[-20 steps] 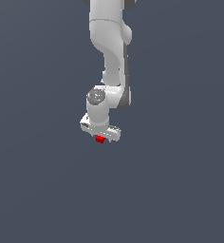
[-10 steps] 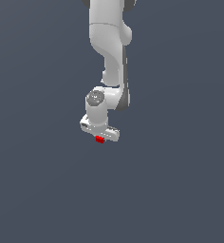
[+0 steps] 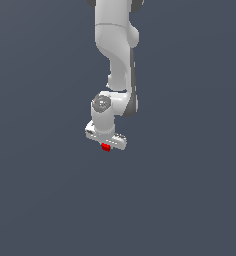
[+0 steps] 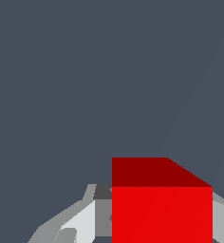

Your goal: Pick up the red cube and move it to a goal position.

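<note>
- Exterior view: the white arm (image 3: pixel 115 60) hung down against a plain grey backdrop, its gripper (image 3: pixel 106 146) pointing down, the red cube (image 3: pixel 106 147) pinched at its tip.
- Wrist view: the red cube (image 4: pixel 161 204) sat between grey fingers (image 4: pixel 78 223), jaws closed narrowly on it.

The exterior view stands far off and faces the arm (image 3: pixel 115 60) from the front. The wrist view looks very close past the gripper (image 4: pixel 109 220). Both views share the red cube (image 3: pixel 106 147).
</note>
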You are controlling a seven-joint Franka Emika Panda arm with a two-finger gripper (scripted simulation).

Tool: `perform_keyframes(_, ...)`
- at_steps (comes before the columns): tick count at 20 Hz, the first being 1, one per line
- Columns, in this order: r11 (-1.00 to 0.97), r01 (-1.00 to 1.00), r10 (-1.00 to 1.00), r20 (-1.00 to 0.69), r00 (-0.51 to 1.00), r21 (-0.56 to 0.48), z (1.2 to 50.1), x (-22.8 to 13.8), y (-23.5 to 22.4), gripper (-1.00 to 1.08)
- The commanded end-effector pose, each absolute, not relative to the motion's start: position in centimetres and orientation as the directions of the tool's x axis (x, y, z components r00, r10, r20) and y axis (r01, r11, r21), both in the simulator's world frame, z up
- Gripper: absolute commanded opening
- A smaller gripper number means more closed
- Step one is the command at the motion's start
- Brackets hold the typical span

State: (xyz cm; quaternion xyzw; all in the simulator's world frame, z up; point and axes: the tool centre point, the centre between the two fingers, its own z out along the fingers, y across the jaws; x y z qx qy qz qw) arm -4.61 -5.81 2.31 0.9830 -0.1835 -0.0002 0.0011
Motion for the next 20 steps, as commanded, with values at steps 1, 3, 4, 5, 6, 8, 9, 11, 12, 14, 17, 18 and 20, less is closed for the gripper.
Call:
perform_keyframes(1,-0.933,-0.360,-0.360,0.001,0.933,0.002,2.7,-4.0,-5.1,-1.00)
perform_keyframes(3,-0.933,-0.360,-0.360,0.001,0.933,0.002,3.2,-3.4,-4.2,-1.00)
perform_keyframes(4,-0.933,-0.360,-0.360,0.001,0.933,0.002,3.4,-3.0,-3.7,-1.00)
perform_keyframes(5,-0.933,-0.360,-0.360,0.001,0.933,0.002,3.7,-2.6,-3.2,-1.00)
perform_keyframes(6,-0.933,-0.360,-0.360,0.001,0.933,0.002,4.0,-2.1,-2.6,-1.00)
perform_keyframes(8,-0.933,-0.360,-0.360,0.001,0.933,0.002,4.7,-1.2,-1.4,-1.00)
perform_keyframes(9,-0.933,-0.360,-0.360,0.001,0.933,0.001,5.0,-0.6,-0.7,-1.00)
perform_keyframes(11,-0.933,-0.360,-0.360,0.001,0.933,0.001,5.7,0.4,0.6,-1.00)
perform_keyframes(12,-0.933,-0.360,-0.360,0.001,0.933,0.001,6.0,0.9,1.1,-1.00)
perform_keyframes(14,-0.933,-0.360,-0.360,0.000,0.933,0.001,6.5,1.7,2.1,-1.00)
perform_keyframes(17,-0.933,-0.360,-0.360,0.000,0.933,0.001,7.0,2.6,3.1,-1.00)
perform_keyframes(18,-0.933,-0.360,-0.360,0.000,0.933,0.001,7.1,2.9,3.4,-1.00)
perform_keyframes(20,-0.933,-0.361,-0.361,0.000,0.933,0.000,7.3,3.2,3.8,-1.00)
